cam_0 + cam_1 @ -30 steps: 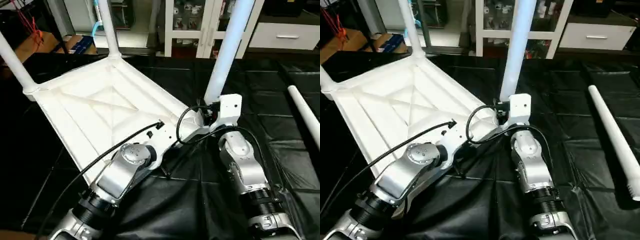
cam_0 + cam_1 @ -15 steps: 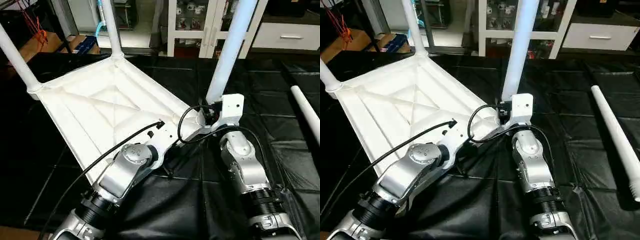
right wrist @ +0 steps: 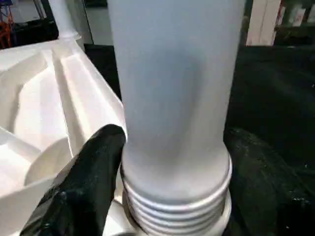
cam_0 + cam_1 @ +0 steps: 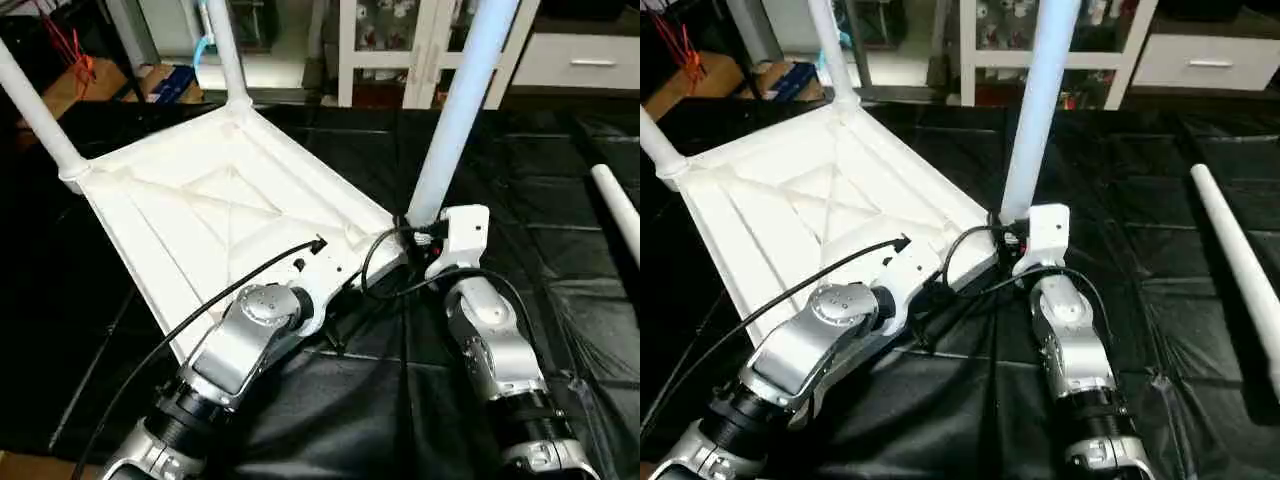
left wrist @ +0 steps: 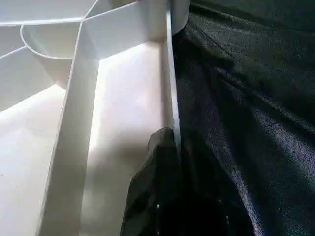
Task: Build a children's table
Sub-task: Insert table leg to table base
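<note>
The tabletop (image 4: 215, 215) lies underside up on the black-covered counter (image 4: 330, 420), with three legs standing in its corner sockets. The near-right leg (image 4: 455, 110) rises straight up, its long axis vertical, its threaded base (image 3: 177, 206) not quite down in the socket. The right gripper (image 3: 123, 162) sits at that base; one black finger (image 3: 83, 187) lies against the tube, but whether the jaws grip it I cannot tell. The left gripper (image 5: 172, 196) has its jaws pressed together on the tabletop's near rim (image 5: 170, 88), steadying the slab.

The fourth leg (image 4: 1240, 270) lies loose on the counter, well apart to the right, its long axis running away from the robot. The right arm is plainly the nearer one. Open cloth lies between it and that leg. The empty socket is likely the near-left corner, hidden under the left forearm (image 4: 230, 350).
</note>
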{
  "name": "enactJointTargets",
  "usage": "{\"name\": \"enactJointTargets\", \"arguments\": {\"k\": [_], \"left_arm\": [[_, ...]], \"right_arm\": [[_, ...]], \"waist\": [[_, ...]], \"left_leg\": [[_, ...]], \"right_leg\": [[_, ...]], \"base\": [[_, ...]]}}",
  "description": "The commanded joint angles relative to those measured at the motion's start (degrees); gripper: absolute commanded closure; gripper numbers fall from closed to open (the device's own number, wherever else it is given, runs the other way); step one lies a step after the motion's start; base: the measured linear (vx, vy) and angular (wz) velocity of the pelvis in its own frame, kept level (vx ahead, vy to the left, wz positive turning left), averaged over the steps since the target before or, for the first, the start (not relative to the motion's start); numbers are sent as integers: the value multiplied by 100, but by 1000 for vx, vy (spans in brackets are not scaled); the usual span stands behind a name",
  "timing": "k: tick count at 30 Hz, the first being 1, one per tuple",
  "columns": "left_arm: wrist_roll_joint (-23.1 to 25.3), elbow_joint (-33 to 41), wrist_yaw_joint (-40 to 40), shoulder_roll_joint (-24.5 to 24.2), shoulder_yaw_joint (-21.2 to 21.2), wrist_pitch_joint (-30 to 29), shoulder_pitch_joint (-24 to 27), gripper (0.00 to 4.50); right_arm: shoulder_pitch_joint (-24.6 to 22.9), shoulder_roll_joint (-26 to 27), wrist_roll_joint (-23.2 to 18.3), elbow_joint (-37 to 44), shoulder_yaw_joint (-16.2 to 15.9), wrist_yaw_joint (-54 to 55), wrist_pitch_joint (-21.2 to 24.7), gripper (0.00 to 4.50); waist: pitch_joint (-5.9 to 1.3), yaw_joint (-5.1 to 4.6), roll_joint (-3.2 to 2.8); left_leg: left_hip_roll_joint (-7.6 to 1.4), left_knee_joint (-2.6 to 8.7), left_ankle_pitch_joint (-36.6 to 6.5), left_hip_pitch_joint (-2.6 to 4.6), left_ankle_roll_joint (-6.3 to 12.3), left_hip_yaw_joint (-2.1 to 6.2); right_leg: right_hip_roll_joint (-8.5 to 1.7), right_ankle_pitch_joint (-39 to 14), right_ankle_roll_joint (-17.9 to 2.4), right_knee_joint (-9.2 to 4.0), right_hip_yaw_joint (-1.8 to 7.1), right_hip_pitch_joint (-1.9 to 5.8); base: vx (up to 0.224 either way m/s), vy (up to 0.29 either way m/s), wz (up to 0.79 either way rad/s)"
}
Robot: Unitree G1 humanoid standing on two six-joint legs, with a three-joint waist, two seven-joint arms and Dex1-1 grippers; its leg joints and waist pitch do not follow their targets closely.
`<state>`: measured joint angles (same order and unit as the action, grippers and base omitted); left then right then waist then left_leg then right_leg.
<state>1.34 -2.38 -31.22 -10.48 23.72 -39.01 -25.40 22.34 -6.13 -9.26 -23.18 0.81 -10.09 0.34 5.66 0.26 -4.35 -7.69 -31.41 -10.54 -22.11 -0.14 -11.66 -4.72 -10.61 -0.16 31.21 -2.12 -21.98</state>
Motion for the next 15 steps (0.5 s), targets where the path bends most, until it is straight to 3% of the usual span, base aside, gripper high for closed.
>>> {"name": "enactJointTargets", "arguments": {"k": [1,5,9,11,15], "left_arm": [[52,-311,-13,-62,104,-39,128,450],[44,-303,-84,-108,106,-25,139,450],[19,-260,-315,-275,176,47,193,450],[22,-182,-548,-515,253,155,292,450],[25,-124,-690,-686,261,207,371,450]], "right_arm": [[-71,-6,-108,164,-31,-219,57,85],[-276,-110,-332,654,-124,-725,96,45],[-552,-368,-547,1185,-197,-1281,145,36],[-735,-641,-632,1465,-59,-1473,167,2],[-783,-810,-715,1467,188,-1543,149,2]], "waist": [[-214,-22,83],[-223,-17,82],[-236,-10,80],[-229,-9,76],[-263,-13,40]], "left_leg": [[-568,460,-1822,134,172,265],[-570,454,-1712,131,201,262],[-568,436,-1487,94,374,269],[-574,431,-1451,86,421,272],[-571,388,-1158,121,483,250]], "right_leg": [[-421,-1870,-974,-390,260,27],[-408,-1764,-950,-379,251,32],[-412,-1487,-1016,-346,233,81],[-421,-1518,-1010,-350,230,88],[-399,-1143,-1159,-303,218,84]], "base": [[0,0,0],[0,0,0],[0,0,0],[0,0,0],[0,0,0]]}}
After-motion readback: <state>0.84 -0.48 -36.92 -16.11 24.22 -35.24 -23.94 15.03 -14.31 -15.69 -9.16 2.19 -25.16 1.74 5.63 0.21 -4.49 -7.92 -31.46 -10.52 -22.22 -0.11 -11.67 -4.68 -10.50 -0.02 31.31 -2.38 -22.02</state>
